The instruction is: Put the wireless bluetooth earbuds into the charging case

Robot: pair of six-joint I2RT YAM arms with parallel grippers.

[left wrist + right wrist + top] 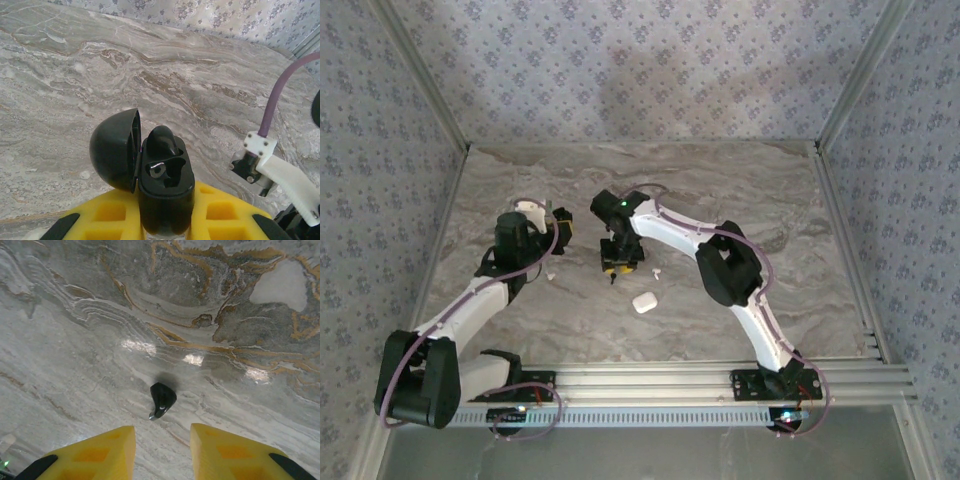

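Observation:
My left gripper (165, 202) is shut on a black charging case (166, 192) that stands upright between its yellow fingers (112, 215), the lid (114, 155) swung open to the left. One black earbud (164, 141) sits in the case's far socket, and the near socket (175, 172) is hollow. A second black earbud (162, 399) lies on the marble just ahead of my right gripper (162, 440), whose jaws stand apart with nothing between them. From above, the right gripper (618, 266) points down at mid-table and the left gripper (560, 224) is to its left.
A glossy white case (643, 302) lies shut on the marble table (770, 210) near the right gripper. Two tiny white earbuds rest nearby, one (655, 270) right of that gripper and one (551, 275) by the left arm. Patterned walls enclose the table.

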